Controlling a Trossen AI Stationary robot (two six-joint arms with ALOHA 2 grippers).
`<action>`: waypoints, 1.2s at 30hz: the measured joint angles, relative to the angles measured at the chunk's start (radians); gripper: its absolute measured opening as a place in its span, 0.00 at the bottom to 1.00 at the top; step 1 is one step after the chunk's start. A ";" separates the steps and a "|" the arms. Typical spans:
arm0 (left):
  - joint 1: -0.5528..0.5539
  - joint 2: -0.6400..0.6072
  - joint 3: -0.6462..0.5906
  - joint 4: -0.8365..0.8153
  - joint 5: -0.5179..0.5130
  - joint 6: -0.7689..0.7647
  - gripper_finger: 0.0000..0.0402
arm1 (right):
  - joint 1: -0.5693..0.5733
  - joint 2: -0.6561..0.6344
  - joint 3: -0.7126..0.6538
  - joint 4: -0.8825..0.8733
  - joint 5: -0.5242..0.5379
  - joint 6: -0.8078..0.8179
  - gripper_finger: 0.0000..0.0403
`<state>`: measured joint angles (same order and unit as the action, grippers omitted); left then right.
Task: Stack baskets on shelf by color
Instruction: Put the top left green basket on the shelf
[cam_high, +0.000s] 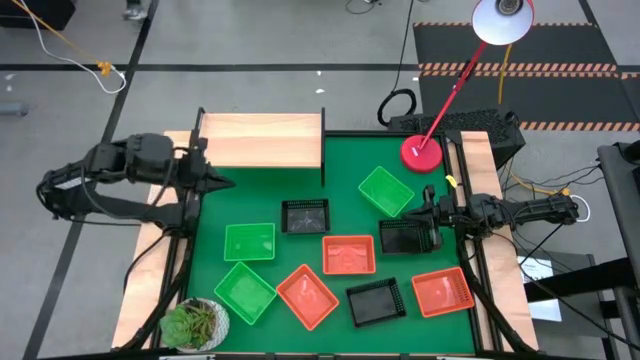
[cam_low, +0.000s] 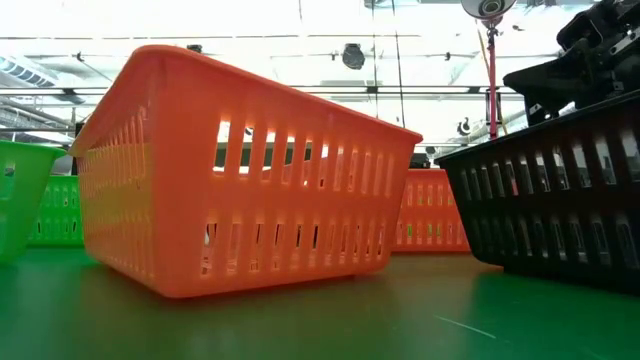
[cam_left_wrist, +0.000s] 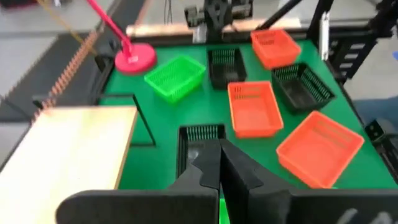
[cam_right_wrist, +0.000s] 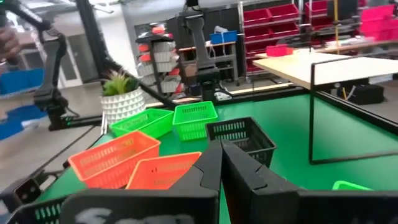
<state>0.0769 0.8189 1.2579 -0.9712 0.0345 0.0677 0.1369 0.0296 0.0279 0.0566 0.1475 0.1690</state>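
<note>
Overhead, nine slotted plastic baskets (cam_high: 349, 254) scattered mid-frame; bare wood shelf (cam_high: 262, 139) upper left; left gripper (cam_high: 222, 182), right gripper (cam_high: 420, 212) both pinched together, empty.

No legible text or labels.

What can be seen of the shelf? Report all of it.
The shelf is a light wooden board, rectangular, lying flat on thin black legs at the far left of the green mat. Its top is bare: no basket rests on it. The left gripper, shut, sits just off its near left corner without touching it. The nearest basket is a black one, apart from the shelf on the mat.
</note>
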 joint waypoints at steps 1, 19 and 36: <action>0.000 0.011 0.004 -0.014 -0.006 0.000 0.01 | 0.000 0.000 0.006 0.000 0.008 0.002 0.00; -0.087 0.062 -0.003 -0.020 -0.167 0.042 0.04 | 0.000 0.214 0.440 -0.261 0.139 -0.104 0.00; -0.128 0.064 -0.003 -0.019 -0.168 0.029 0.11 | 0.000 0.761 1.165 -0.590 0.137 -0.424 0.00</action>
<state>-0.0506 0.8833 1.2545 -0.9905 -0.1336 0.0966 0.1368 0.7910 1.1926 -0.5336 0.2848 -0.2549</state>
